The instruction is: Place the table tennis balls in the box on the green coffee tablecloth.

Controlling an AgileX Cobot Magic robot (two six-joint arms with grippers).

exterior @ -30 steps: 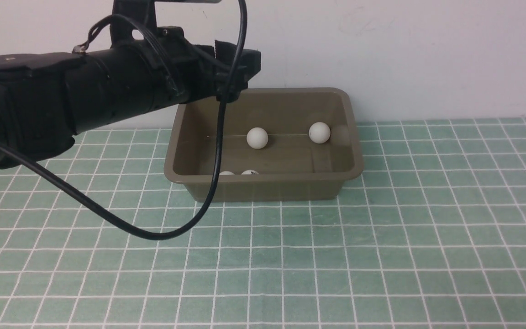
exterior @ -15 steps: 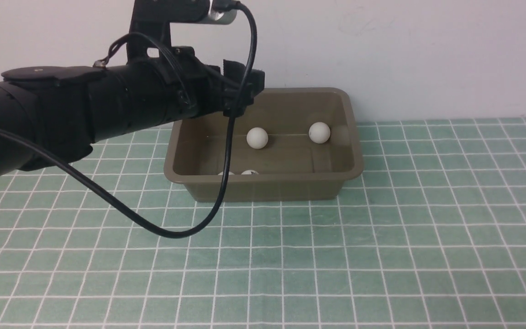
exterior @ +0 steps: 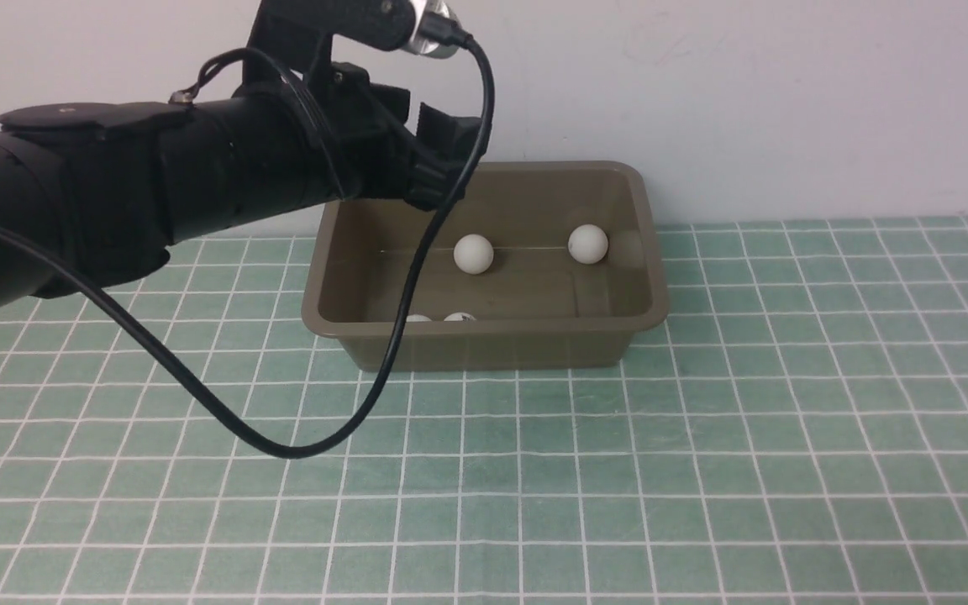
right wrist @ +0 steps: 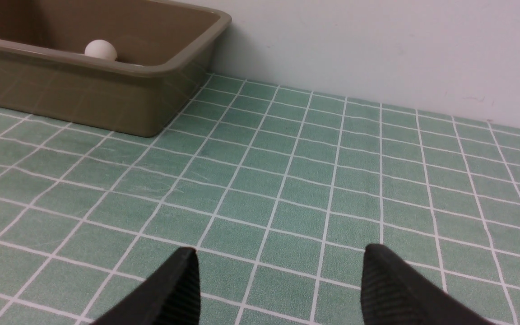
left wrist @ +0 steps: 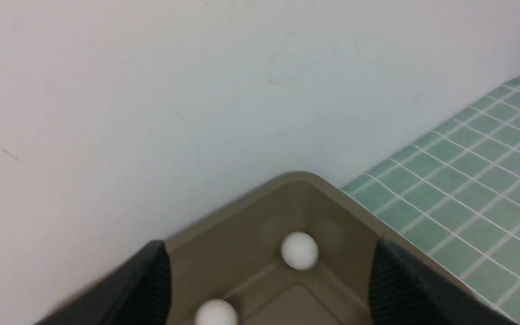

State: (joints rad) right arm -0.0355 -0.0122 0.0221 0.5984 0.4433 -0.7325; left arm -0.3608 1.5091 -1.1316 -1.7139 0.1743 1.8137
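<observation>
Pale wall (exterior: 744, 84) behind; green coffee tablecloth (exterior: 702, 437), white-checked, spread far wider than the box (exterior: 484, 340), which stands on it close against that wall. Left arm (exterior: 114, 193), black with a looping cable (exterior: 223, 420), reaches over the box's left rear corner, its left gripper (left wrist: 269, 280) empty with jaws wide apart above the box interior; right gripper (right wrist: 278, 289) sits low over bare cloth well to the box's right, jaws parted, holding nothing. Table tennis balls, four visible, all inside the box: two by its rear wall (exterior: 473, 253) (exterior: 588, 244), two half hidden behind its front rim (exterior: 417, 318) (exterior: 460, 317).
</observation>
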